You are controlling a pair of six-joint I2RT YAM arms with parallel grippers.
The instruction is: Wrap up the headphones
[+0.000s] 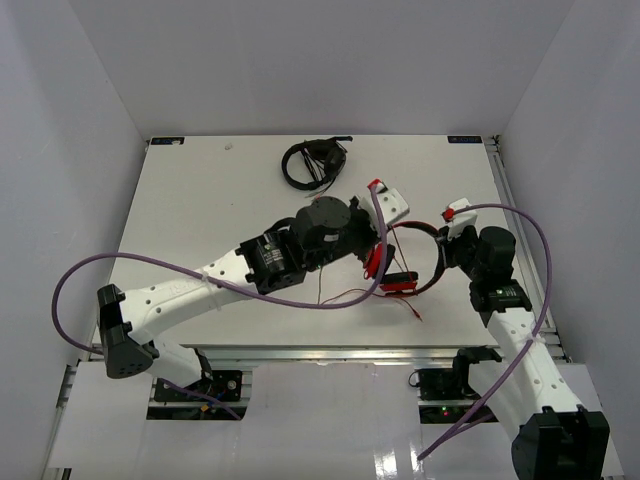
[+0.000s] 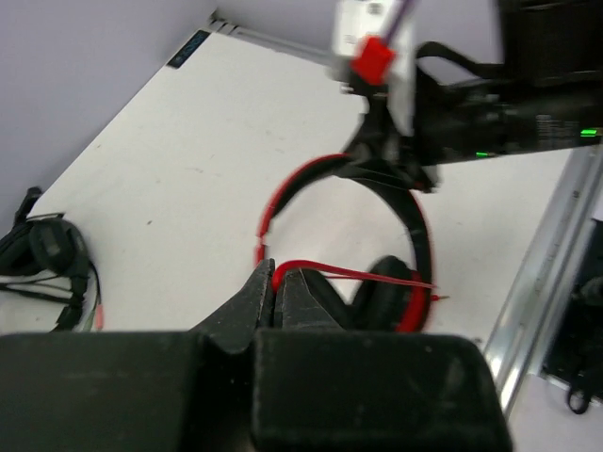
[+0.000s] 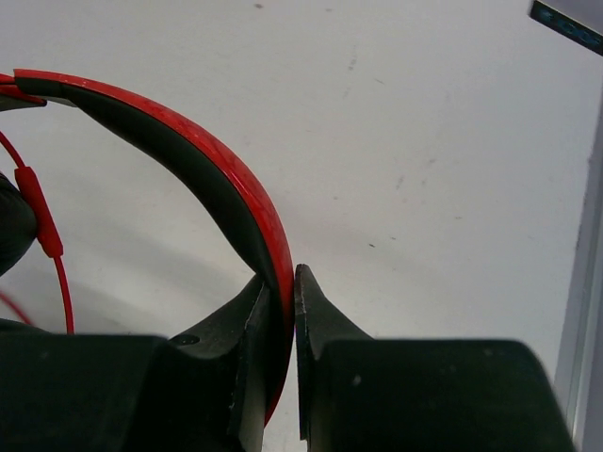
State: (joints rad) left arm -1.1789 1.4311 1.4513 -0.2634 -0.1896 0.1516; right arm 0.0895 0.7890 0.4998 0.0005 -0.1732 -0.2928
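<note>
Headphones (image 1: 400, 283) held up right of centre above table (image 1: 200, 200), between both grippers.

Left arm stretches diagonally from near-left base. Left gripper (image 2: 278, 282) clenched on thin red cable (image 2: 349, 273) beside ear cup.

Right arm reaches forward from near-right base. Right gripper (image 3: 283, 282) clamped on red headband (image 3: 188, 141).

Black headphones (image 1: 313, 162) well apart, at far edge.
</note>
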